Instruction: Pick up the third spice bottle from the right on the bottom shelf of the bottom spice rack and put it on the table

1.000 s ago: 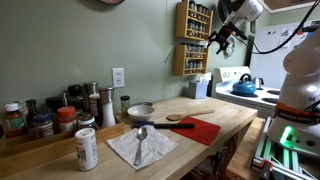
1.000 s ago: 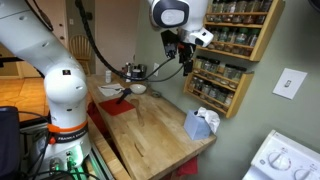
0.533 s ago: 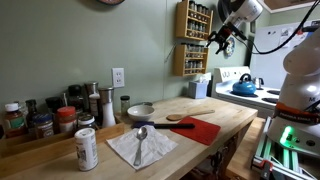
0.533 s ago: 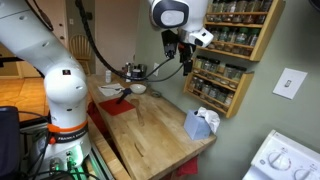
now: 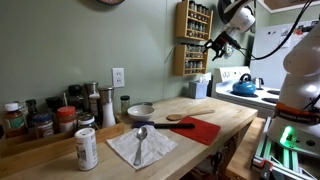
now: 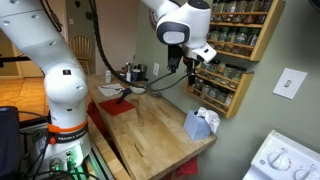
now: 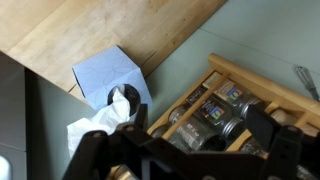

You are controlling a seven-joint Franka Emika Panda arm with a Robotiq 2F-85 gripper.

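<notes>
Two light-wood spice racks hang on the wall in both exterior views, and the lower spice rack (image 5: 191,60) (image 6: 218,90) holds rows of small dark jars. My gripper (image 5: 214,45) (image 6: 189,68) hovers open and empty just in front of the lower rack. In the wrist view the gripper (image 7: 190,152) has its dark fingers spread wide, with the rack's wooden rail (image 7: 243,76) and several lying-looking jars (image 7: 200,112) showing between them. I cannot tell which jar lines up with the jaws. The pale butcher-block table (image 5: 215,113) (image 6: 160,135) (image 7: 90,30) lies below.
A blue tissue box (image 6: 200,123) (image 7: 105,75) stands on the table right under the rack. A red cloth (image 5: 200,129), wooden spoon, bowl (image 5: 141,110), can (image 5: 87,148) and napkin with spoon lie on the table. A stove with a blue kettle (image 5: 243,87) is beside it.
My arm's wrist has dropped and turned, bringing the gripper down from the upper rack's level towards the lower rack. Nothing else has moved.
</notes>
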